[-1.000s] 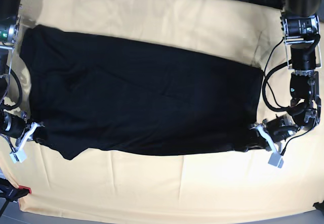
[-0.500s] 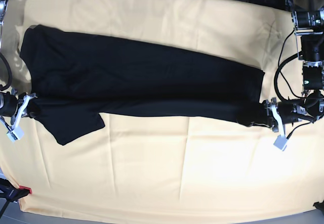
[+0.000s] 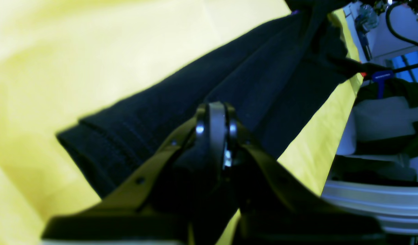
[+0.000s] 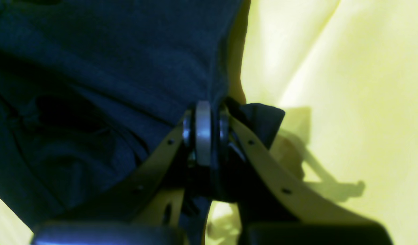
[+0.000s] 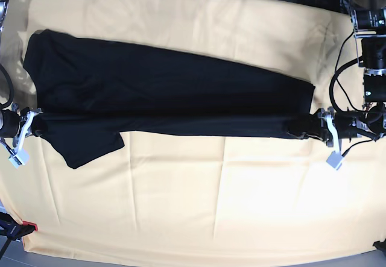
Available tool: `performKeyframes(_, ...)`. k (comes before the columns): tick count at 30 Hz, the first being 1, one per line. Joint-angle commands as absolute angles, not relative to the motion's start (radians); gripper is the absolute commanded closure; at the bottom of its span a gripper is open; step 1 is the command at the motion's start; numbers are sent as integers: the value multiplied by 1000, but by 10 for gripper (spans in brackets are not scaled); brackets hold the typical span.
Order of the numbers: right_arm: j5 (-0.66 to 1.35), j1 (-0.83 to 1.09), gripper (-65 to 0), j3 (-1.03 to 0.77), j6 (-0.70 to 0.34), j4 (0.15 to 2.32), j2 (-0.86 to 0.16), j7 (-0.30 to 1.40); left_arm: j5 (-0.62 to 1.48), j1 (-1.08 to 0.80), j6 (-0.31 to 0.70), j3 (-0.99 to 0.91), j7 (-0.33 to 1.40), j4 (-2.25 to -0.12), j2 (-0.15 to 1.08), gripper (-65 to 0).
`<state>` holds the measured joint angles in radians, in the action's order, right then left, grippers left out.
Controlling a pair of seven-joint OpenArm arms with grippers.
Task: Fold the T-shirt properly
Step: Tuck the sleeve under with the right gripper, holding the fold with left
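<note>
i see the t-shirt (image 5: 163, 98) lying as a long black band across the far half of the counter (image 5: 199, 219), its long axis running side to side in the base view and tilting slightly nearer toward that view's right. one sleeve hangs out of the near edge at that view's left end. the yellow cloth (image 5: 181, 20) covers the counter under it. my right gripper (image 5: 27, 125) has its fingers clamped on the shirt's left end, my left gripper (image 5: 319, 127) has its fingers pinched on the opposite end, and the near edge runs straight between them.
</note>
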<state>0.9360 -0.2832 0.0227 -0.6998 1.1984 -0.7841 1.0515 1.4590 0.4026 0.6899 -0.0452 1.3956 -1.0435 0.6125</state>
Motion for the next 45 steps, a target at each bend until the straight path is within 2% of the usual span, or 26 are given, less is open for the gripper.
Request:
performKeyframes(1, 944, -308, -8, 12, -698, 1211, -815, 1040, 1484, 418, 693, -53, 1396, -1059, 629, 0)
performKeyframes(2, 949, -311, -71, 12, -698, 1211, -815, 1039, 1484, 406, 670, -53, 1396, -1059, 629, -54)
performKeyframes(4, 971, -319, -223, 12, -698, 1211, -815, 1041, 1484, 388, 657, -53, 1396, -1059, 628, -267)
performKeyframes(5, 974, -329, -288, 12, -698, 1211, -815, 1041, 1484, 381, 657, -53, 1396, -1059, 629, -350)
performKeyframes(6, 973, -342, -325, 11, -698, 1211, -816, 1041, 1484, 379, 658, -53, 1396, -1059, 629, -390)
performKeyframes(10, 1002, -410, -377, 11, -698, 1211, -815, 1040, 1484, 369, 657, -53, 1396, -1059, 630, -395)
performKeyframes(14, 1076, -424, -378, 12, -698, 1209, -788, 981, 1484, 343, 658, -53, 1396, -1059, 628, -395)
performKeyframes(21, 733, -424, -378, 12, -599, 1110, -622, 793, 1484, 340, 658, -53, 1396, -1059, 630, -395)
performKeyframes(25, 560, -428, -378, 11, -426, 1029, -575, 709, 1484, 341, 658, -53, 1396, -1059, 638, -395)
performKeyframes(27, 549, -427, -378, 11, -393, 1011, -570, 712, 1484, 340, 658, -53, 1396, -1059, 637, -395)
performKeyframes(29, 577, -426, -378, 11, -414, 1009, -568, 726, 1484, 341, 658, -53, 1396, -1059, 634, -395)
performKeyframes(34, 709, -426, -377, 11, -562, 1009, -554, 744, 1484, 341, 662, -53, 1396, -1059, 632, -395)
performKeyframes(37, 698, -426, -367, 11, -577, 1009, -534, 737, 1484, 341, 662, -53, 1396, -1059, 632, -395)
performKeyframes(38, 690, -426, -336, 11, -578, 1009, -529, 736, 1484, 341, 662, -53, 1396, -1059, 632, -395)
performKeyframes(40, 658, -426, -213, 11, -577, 1009, -520, 719, 1484, 341, 662, -53, 1396, -1059, 632, -395)
performKeyframes(42, 641, -426, -45, 11, -576, 1010, -517, 706, 1484, 341, 662, -53, 1396, -1059, 632, -395)
performKeyframes(43, 643, -427, 0, 11, -577, 1010, -518, 707, 1484, 341, 662, -53, 1396, -1059, 632, -395)
performKeyframes(45, 642, -434, 0, 11, -577, 1010, -518, 707, 1484, 341, 662, -53, 1396, -1059, 632, -395)
